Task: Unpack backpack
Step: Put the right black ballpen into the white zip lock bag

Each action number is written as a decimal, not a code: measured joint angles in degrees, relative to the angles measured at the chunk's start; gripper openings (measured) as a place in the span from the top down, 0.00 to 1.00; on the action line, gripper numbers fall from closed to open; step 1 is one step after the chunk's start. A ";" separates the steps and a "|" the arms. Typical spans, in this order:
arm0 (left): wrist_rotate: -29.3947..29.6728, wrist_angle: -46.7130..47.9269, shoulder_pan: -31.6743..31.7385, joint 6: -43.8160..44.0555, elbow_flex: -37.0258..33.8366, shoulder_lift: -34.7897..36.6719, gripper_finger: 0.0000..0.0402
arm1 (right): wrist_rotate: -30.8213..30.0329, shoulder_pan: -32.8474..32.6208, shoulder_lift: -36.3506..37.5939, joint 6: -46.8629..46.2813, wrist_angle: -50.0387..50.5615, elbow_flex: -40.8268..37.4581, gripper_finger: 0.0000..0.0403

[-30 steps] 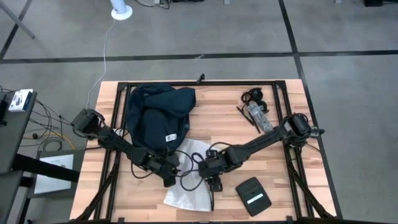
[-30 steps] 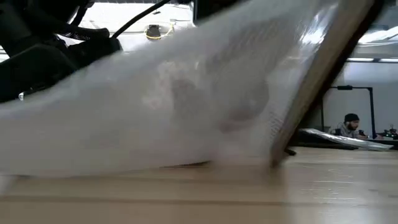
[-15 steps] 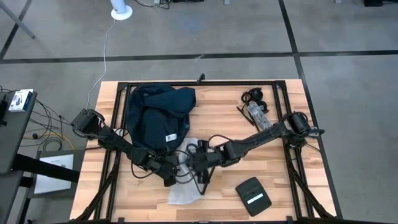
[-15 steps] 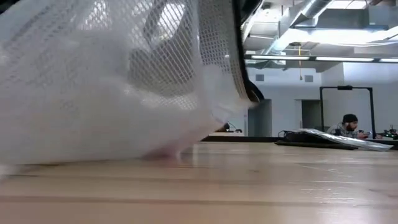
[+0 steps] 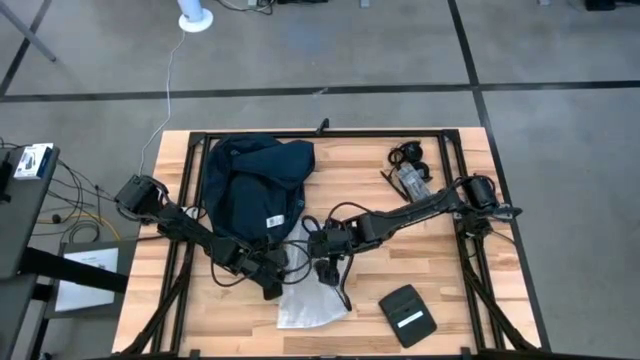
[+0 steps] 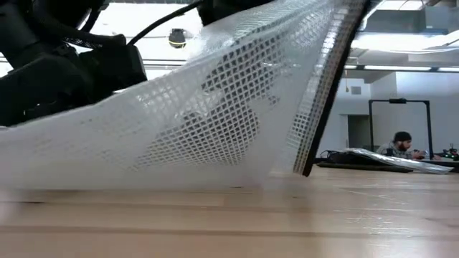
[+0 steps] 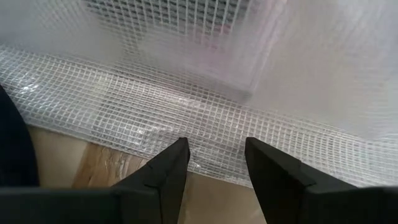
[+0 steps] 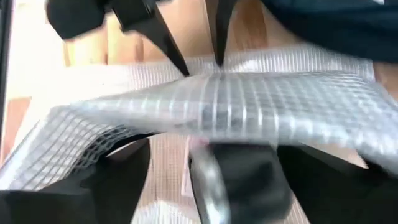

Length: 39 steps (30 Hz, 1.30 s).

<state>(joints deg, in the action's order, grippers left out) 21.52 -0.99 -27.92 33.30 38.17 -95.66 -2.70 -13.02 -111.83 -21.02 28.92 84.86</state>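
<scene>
The dark navy backpack point(image 5: 255, 190) lies slumped on the table's far left part. In front of it a white mesh pouch point(image 5: 312, 300) with a dark edge strip point(image 6: 323, 107) stands tilted, its lower edge on the wood. My right gripper point(image 5: 327, 262) reaches in from the right and has its fingers wide apart under the pouch point(image 8: 236, 106), which drapes over its fingers. My left gripper point(image 7: 216, 149) sits low at the pouch's left side and is open. Its tips are right at the pouch's edge point(image 7: 205, 146), with nothing between them. My right gripper is under the mesh at the pouch's raised far side point(image 5: 322, 272), coming in low from the table's right. The mesh drapes over the fingers. The pouch slopes down from the gripper, and its lower edge point(image 6: 143, 185) rests on the table.
A flat black pouch with a white label point(image 5: 407, 315) lies near the front right. A clear plastic bag point(image 5: 412, 182) and a dark cable point(image 5: 405, 153) lie at the far right. In the low view a person point(image 6: 403, 145) sits far behind the table.
My right gripper has gone toward the table's left and far edges, taking the pouch's far side with it. That side has risen and the pouch has bunched up. Its near edge has stayed on the table.
</scene>
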 joint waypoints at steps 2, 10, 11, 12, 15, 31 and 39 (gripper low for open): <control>0.00 0.09 0.24 -0.16 0.00 0.00 0.62 | 0.02 -0.17 1.28 -1.03 2.72 0.00 0.07; -0.04 0.15 0.72 -0.51 0.00 0.02 0.62 | 0.26 -3.17 11.95 -11.47 26.11 0.11 0.05; -0.04 0.15 0.72 -0.51 0.00 0.02 0.62 | 0.24 -3.70 13.18 -13.22 30.11 0.11 0.05; -0.10 0.15 0.73 -0.47 0.00 0.02 0.62 | -0.01 -4.12 14.28 -14.92 34.11 0.11 0.05; -0.33 0.17 0.77 -0.46 0.00 0.02 0.62 | -3.71 -5.07 16.94 -19.92 44.67 0.10 0.06; -0.46 0.17 0.64 0.47 0.00 0.04 0.62 | -5.49 19.97 30.33 -24.77 39.44 -23.76 0.07; -0.57 0.12 0.61 -0.22 0.00 0.04 0.62 | -1.57 32.35 28.23 -21.62 22.54 -34.39 0.08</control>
<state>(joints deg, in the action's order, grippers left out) 20.95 -0.86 -27.31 33.08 38.17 -95.61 -4.27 19.34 -83.60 -42.64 51.46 50.47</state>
